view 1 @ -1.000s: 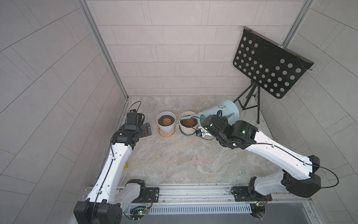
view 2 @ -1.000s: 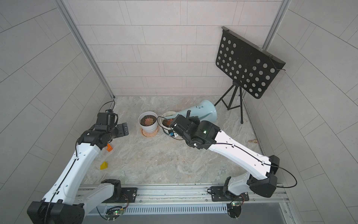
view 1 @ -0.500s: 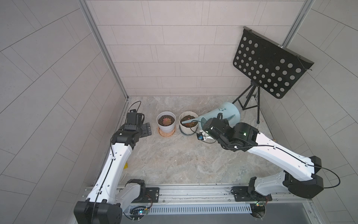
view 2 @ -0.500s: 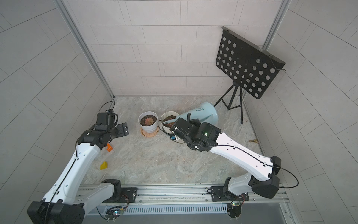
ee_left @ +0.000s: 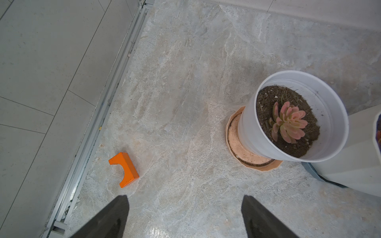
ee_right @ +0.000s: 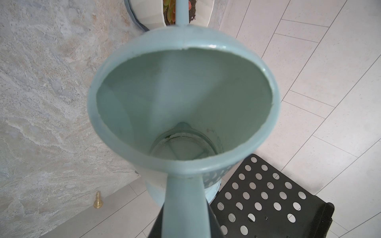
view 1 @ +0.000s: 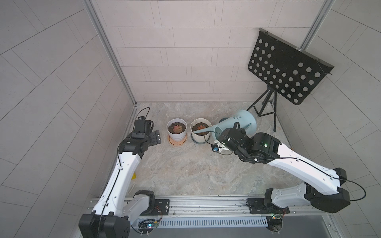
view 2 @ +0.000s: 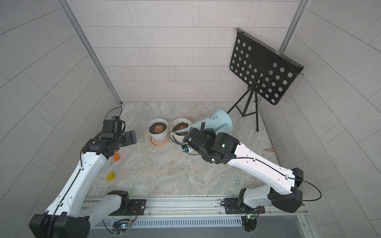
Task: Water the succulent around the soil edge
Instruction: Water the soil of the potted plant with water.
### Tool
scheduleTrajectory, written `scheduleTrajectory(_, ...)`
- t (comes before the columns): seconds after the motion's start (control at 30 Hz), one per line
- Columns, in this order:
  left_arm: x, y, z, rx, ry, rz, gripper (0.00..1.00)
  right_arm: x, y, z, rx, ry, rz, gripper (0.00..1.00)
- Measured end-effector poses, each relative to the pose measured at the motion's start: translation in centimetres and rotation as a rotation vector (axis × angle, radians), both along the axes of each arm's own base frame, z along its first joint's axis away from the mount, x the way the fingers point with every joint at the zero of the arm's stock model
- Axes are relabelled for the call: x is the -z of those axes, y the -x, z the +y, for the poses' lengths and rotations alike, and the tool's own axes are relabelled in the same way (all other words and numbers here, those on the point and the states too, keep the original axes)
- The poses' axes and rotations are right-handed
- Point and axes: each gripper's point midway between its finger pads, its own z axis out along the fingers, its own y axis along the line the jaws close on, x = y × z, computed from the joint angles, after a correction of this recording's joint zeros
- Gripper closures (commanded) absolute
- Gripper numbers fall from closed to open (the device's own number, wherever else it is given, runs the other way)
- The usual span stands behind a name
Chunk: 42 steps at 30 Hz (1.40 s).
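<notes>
Tiled cell, marbled table, one black music stand in the far right corner.

On my feed, pale grey tiled walls [view 1: 185, 51] close in on three sides, joined at the back corners by aluminium posts [view 1: 110, 51]. The table [view 1: 185, 169] has a beige-and-grey marble pattern and runs up to the back wall. A perforated black music stand [view 1: 286, 70] tilts on its tripod [view 1: 268, 103], whose feet rest on the table near the right wall. Along the near edge I see a metal rail [view 1: 206, 203], with a slotted white grille [view 1: 206, 222] just below it. The light is soft and even, the shadows faint, and I see no window.
</notes>
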Motion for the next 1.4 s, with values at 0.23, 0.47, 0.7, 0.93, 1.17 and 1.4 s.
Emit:
scheduleTrajectory(0.23, 0.0, 0.0, 0.0, 0.000, 0.000, 0.000, 0.07, 0.2, 0.5, -0.8, -0.001, 0.023, 0.014, 1.00)
scheduleTrajectory(0.47, 0.0, 0.0, 0.0, 0.000, 0.000, 0.000, 0.07, 0.0, 0.8, -1.5, 0.006, 0.036, 0.007, 1.00)
scheduleTrajectory(0.7, 0.0, 0.0, 0.0, 0.000, 0.000, 0.000, 0.07, -0.5, 1.3, -2.6, 0.016, 0.035, -0.001, 1.00)
scheduleTrajectory(0.93, 0.0, 0.0, 0.0, 0.000, 0.000, 0.000, 0.07, -0.5, 1.4, -3.2, 0.028, 0.041, -0.007, 1.00)
scheduleTrajectory(1.17, 0.0, 0.0, 0.0, 0.000, 0.001, 0.000, 0.07, -0.8, 1.6, -3.9, 0.036, 0.048, -0.015, 1.00)
scheduleTrajectory(1.4, 0.0, 0.0, 0.0, -0.001, 0.001, 0.000, 0.07, -1.1, 1.8, -4.8, 0.050, 0.060, -0.026, 1.00)
